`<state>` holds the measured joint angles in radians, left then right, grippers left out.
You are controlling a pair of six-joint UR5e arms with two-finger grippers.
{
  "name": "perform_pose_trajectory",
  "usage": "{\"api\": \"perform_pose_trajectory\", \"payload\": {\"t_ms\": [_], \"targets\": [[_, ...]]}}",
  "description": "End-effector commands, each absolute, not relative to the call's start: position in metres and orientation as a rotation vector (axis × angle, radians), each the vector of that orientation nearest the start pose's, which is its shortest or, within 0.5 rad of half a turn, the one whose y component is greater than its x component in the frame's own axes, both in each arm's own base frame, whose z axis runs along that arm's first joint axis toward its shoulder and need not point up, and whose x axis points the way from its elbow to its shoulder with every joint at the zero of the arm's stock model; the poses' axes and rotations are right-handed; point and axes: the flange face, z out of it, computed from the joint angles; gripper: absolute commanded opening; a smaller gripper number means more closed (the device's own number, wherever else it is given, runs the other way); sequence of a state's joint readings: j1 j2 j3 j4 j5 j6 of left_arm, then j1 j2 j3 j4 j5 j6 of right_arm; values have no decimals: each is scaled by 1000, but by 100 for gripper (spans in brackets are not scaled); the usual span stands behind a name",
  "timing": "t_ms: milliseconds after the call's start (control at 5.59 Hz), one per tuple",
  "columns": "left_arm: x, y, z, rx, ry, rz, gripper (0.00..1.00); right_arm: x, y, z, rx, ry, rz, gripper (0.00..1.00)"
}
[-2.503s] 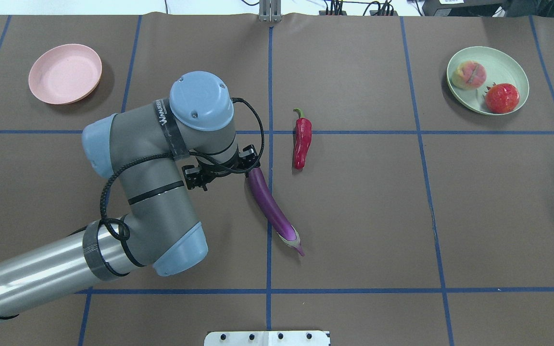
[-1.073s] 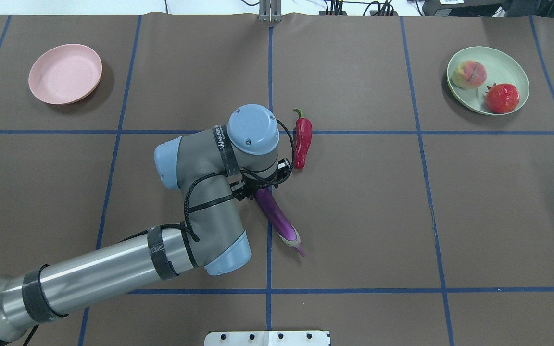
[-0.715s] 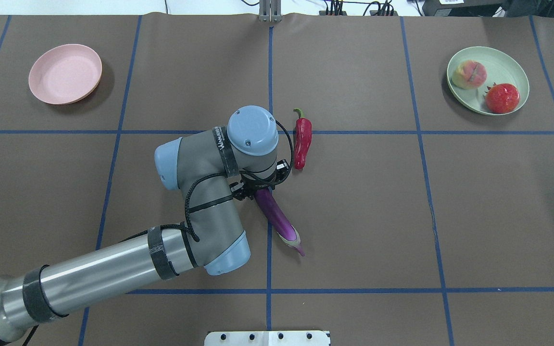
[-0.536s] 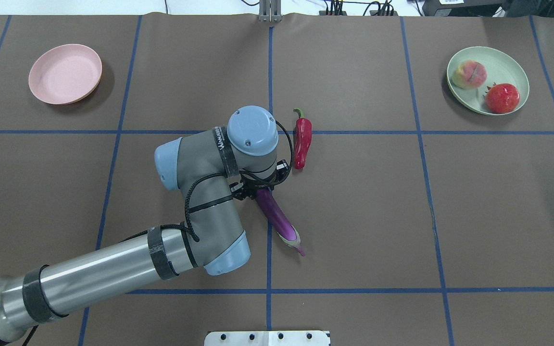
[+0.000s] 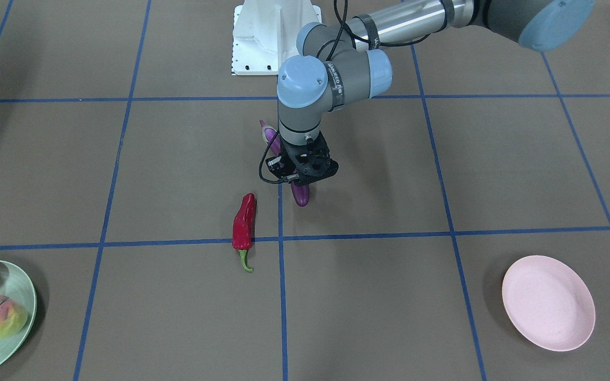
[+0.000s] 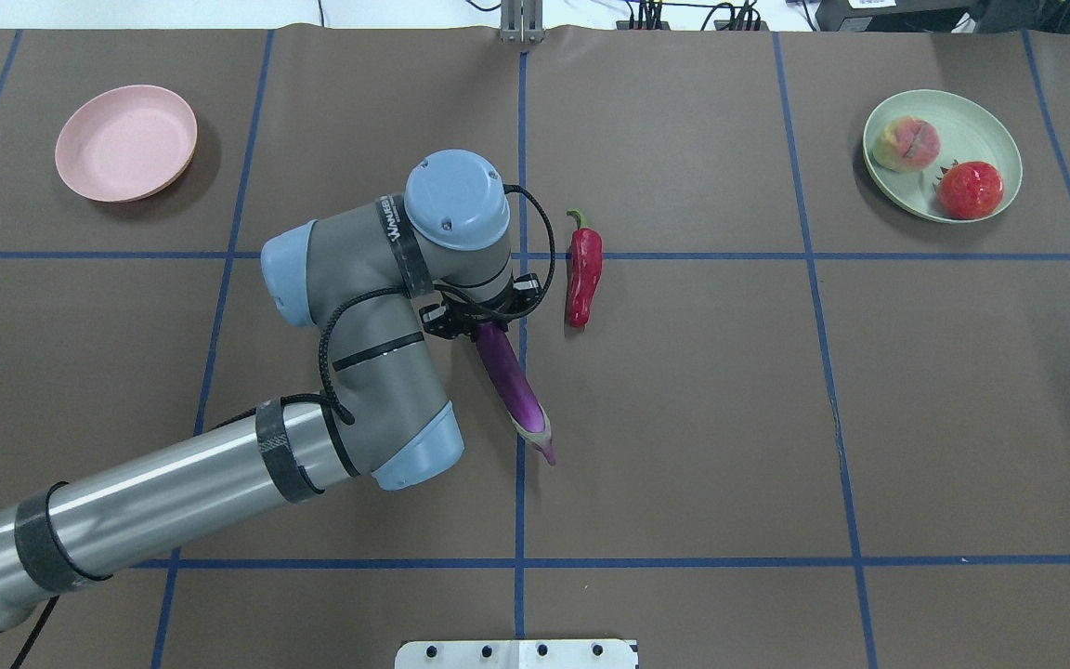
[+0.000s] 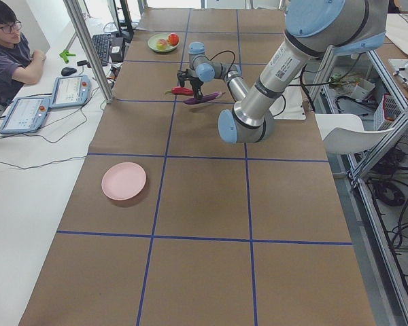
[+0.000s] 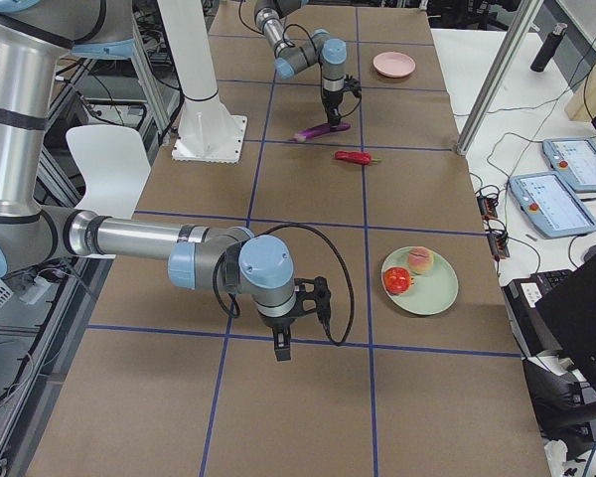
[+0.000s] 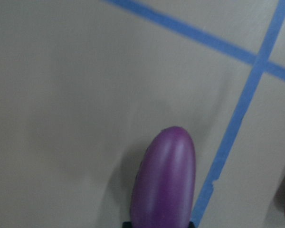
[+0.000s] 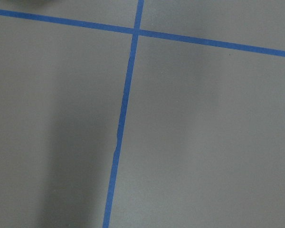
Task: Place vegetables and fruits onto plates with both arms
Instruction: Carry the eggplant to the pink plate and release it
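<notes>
Eggplant has shifted with your left arm toward the pink plate side.
Your left gripper pinches its rounded end; your right gripper is too small to tell.

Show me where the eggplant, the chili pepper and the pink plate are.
eggplant point(image 6: 509, 382), overhead view, middle of purple body.
chili pepper point(image 6: 583, 278), overhead view, red body.
pink plate point(image 6: 126, 142), overhead view, bare centre.
</notes>
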<state>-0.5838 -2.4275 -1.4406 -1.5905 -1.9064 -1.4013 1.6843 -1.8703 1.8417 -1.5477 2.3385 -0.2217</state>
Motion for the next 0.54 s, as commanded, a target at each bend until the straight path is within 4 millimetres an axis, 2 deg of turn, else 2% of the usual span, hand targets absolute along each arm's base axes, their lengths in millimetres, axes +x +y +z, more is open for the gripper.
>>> {"api": "perform_pose_trajectory", "payload": {"t_ms": [0,179,358], "targets": [[470,-568,226,128,712,-74,0,105,-356,655,120,-759,-100,100],[411,-608,271,198,639,71,0,105,-356,656,118,-758,-102,100],[362,-644,322,243,548,270,0,105,-355,658,116,-759,-102,100]]}}
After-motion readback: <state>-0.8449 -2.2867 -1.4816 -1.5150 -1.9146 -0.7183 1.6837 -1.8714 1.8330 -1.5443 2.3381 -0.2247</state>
